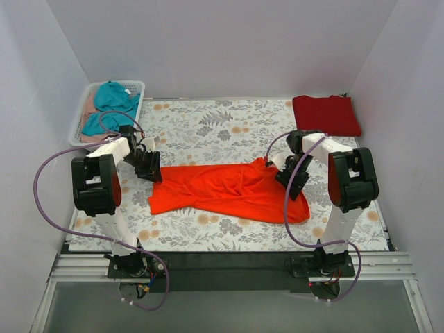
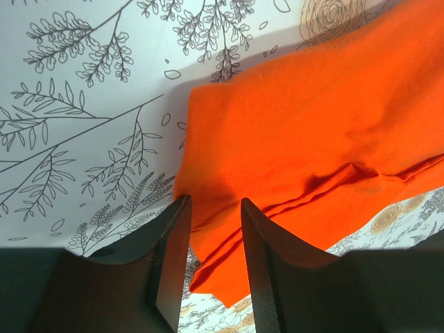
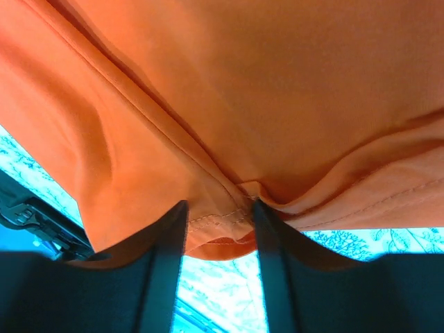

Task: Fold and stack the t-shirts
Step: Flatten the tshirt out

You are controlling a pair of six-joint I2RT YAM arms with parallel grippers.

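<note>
The bright orange-red t-shirt [image 1: 229, 191] lies spread across the middle of the table. The darker crimson t-shirt [image 1: 326, 114] lies folded at the far right corner. My left gripper [image 1: 154, 173] is at the orange shirt's left edge. In the left wrist view its jaws [image 2: 214, 201] stand apart over that edge of the shirt [image 2: 305, 132], which lies flat on the table. My right gripper [image 1: 283, 173] is at the shirt's upper right part. In the right wrist view its jaws [image 3: 219, 205] stand apart with the stitched hem [image 3: 218, 218] between them.
A white basket [image 1: 84, 111] at the far left holds a teal garment [image 1: 111, 100] and a pale pink garment [image 1: 89, 107]. The floral tablecloth [image 1: 208, 128] covers the table. White walls enclose the back and both sides.
</note>
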